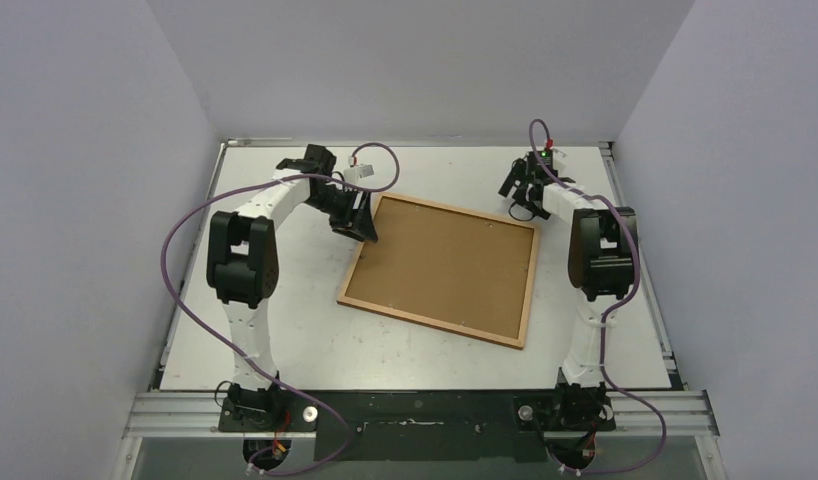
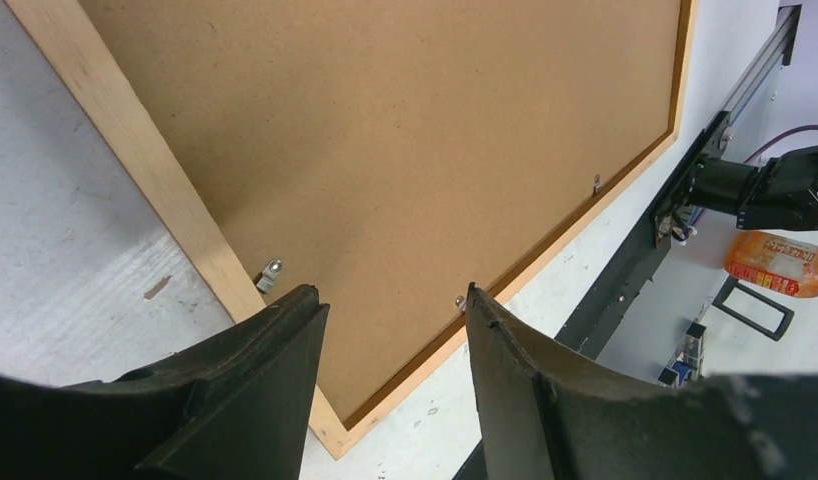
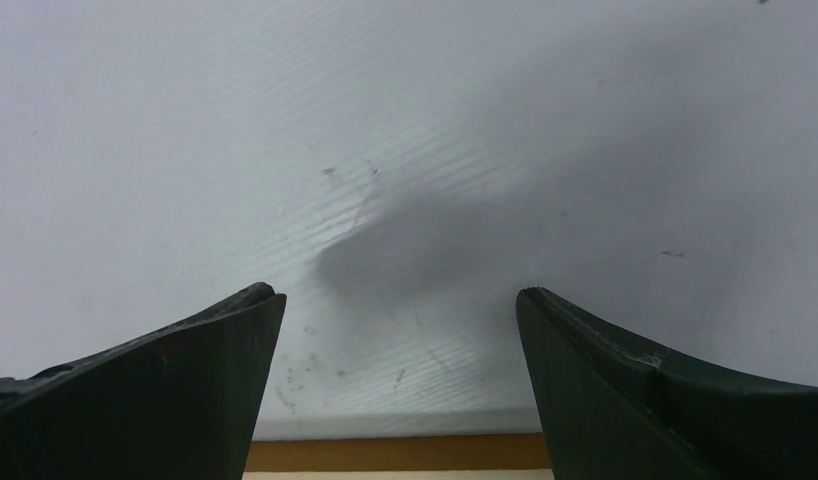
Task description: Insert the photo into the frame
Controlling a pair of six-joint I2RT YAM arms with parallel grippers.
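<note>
A: Where's the frame point(image 2: 135, 160)?
B: Centre of the overhead view, flat on the desk point(image 3: 285, 120), backing sheet point(image 1: 445, 265) up. The photo isn't visible.
A: End effectors?
B: Left end effector point(image 2: 390, 292) is parted and empty, at the frame's upper-left corner. Right end effector point(image 3: 400, 292) is wide apart, upper right.
A: Advice?
B: Probably the metal tab point(image 2: 272, 270): nudge it with one fingertip, low and slow.

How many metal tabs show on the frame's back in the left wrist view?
3. One tab sits by the frame's pale rail, a second low on the adjoining edge, a third farther along it. More may be hidden.
</note>
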